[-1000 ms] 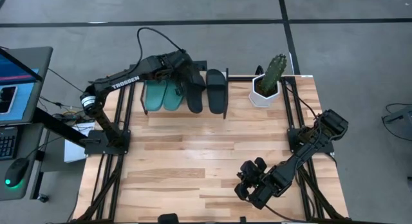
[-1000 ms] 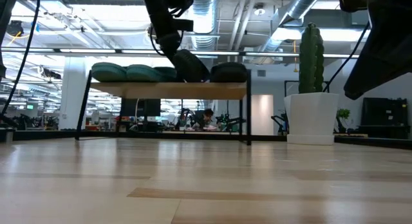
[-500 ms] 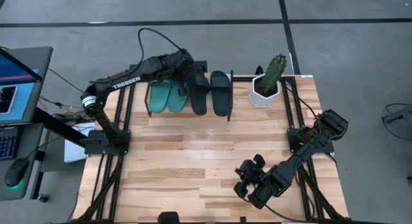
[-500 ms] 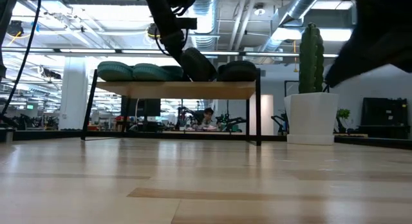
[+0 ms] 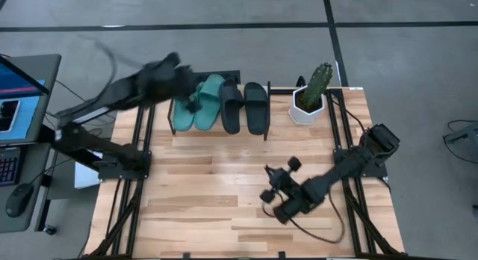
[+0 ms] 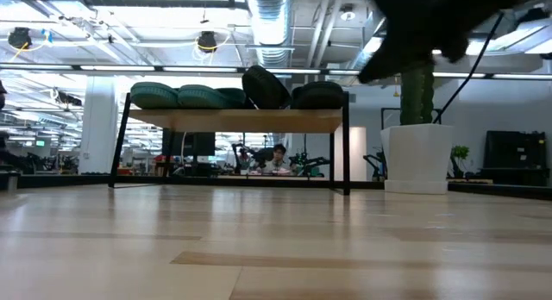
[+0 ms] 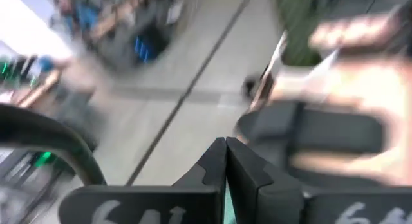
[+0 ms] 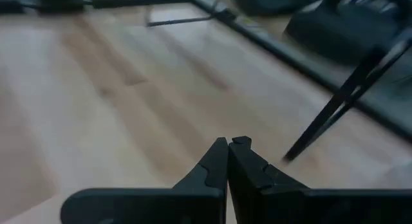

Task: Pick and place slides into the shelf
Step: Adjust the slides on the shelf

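R gripper (image 5: 270, 194) nearest, low over table (image 5: 209, 200) centre-right, arm angled in from R edge; fingers (image 8: 228, 161) pressed together, nothing held. L gripper (image 5: 185, 94) blurred by shelf (image 6: 233, 121) L end at far edge; fingers (image 7: 225, 163) closed, empty. Four slides on shelf: teal pair (image 5: 200, 104) left, black pair (image 5: 243, 107) right. Cactus pot (image 5: 308, 103) just R of shelf. No legible writing.

A potted cactus (image 5: 313, 92) stands upper right on the wooden bench (image 5: 224, 193); a monitor (image 5: 16, 96) and mouse (image 5: 15, 200) sit at far left.
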